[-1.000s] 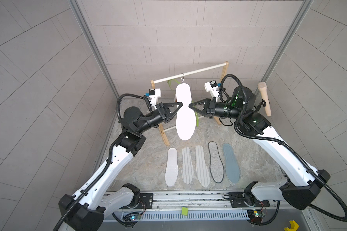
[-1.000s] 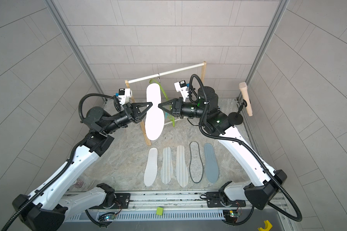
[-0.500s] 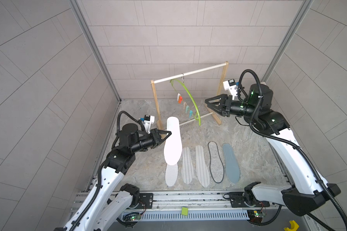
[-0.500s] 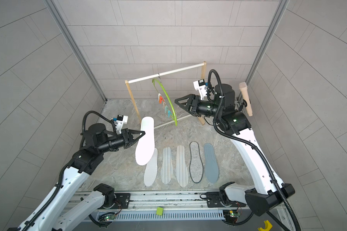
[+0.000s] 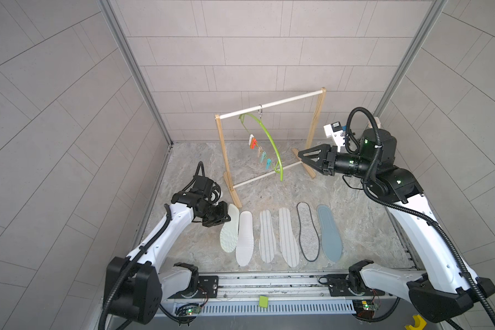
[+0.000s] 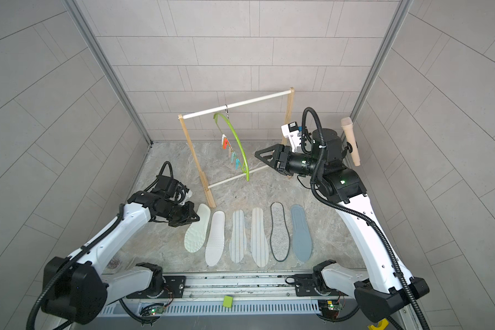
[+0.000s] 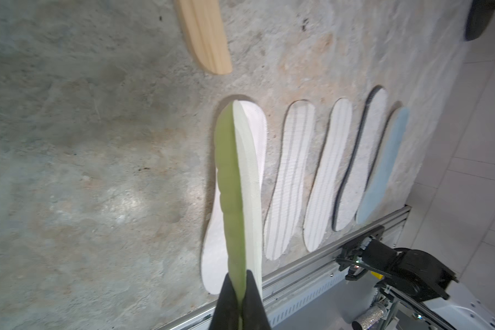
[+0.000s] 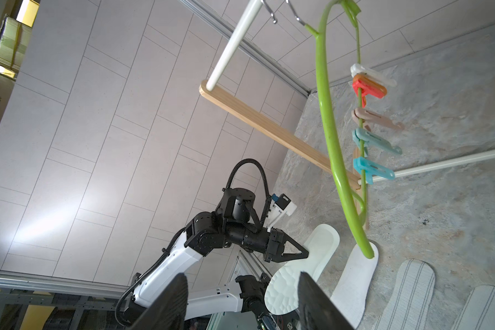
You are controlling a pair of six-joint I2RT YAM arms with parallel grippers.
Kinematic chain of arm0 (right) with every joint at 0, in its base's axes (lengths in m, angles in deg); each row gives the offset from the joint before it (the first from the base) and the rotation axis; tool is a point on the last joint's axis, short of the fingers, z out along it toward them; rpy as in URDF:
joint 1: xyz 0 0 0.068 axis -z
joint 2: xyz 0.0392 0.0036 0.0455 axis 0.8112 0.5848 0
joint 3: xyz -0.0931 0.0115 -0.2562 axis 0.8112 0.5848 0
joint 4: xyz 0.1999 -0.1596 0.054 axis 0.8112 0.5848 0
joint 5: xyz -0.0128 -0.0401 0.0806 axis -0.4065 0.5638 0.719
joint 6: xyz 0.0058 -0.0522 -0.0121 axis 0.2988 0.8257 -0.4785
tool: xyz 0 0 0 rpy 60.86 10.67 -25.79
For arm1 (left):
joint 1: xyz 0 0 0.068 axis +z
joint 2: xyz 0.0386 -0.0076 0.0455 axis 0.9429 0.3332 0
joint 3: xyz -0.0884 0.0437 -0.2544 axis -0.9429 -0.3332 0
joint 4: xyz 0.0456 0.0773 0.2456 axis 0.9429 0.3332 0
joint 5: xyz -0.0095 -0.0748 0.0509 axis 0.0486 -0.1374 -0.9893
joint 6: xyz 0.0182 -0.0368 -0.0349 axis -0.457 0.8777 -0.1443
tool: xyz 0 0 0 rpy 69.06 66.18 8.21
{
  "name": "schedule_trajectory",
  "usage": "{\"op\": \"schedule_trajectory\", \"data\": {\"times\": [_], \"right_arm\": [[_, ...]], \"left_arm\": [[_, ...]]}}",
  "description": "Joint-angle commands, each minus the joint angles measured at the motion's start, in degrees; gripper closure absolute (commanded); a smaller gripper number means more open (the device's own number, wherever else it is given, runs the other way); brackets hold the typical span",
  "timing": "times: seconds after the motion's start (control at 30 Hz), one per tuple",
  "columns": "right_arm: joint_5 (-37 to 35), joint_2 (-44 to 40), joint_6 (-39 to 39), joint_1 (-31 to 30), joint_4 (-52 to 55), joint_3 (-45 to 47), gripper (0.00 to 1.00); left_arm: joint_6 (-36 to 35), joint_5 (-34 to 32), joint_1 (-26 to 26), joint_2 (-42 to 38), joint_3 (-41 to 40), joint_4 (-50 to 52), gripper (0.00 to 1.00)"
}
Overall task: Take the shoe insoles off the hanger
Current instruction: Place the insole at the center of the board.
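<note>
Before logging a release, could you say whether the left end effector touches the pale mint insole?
Touching. In the left wrist view the left end effector is shut on the pale mint insole.

The left arm [image 5: 166, 231] and right arm [image 5: 412, 228] share one build: glossy white link shells joined by matte black joint housings. A ribbed black cable conduit [image 5: 367, 134] runs along each arm. Small green lights glow on the right arm's black housings, toward 2 o'clock in a top view. A white camera mount [image 5: 333, 131] sits at each wrist. The left gripper [image 5: 227, 219] and right gripper [image 5: 300, 153] have black, triangular, open-framed fingers. Black-and-white bases sit on a silver rail [image 5: 269, 281] at 6 o'clock.
</note>
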Motion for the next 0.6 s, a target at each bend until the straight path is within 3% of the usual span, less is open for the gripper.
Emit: {"op": "schedule_trajectory", "data": {"times": [0.0,0.3,0.57], "right_arm": [[-0.6,-1.09,0.78,0.3,-0.47,0.93,0.37],[0.13,1.01,-0.23,0.38,-4.37,0.93,0.37],[0.61,3.0,0.43,0.38,-3.92,-1.42,0.37]], "left_arm": [[-4.38,-4.23,0.51,2.0,2.17,4.6,1.0],[-1.37,-9.86,0.41,2.63,-0.79,1.49,1.0],[1.99,-8.63,0.4,4.84,-6.02,-7.34,1.0]]}}
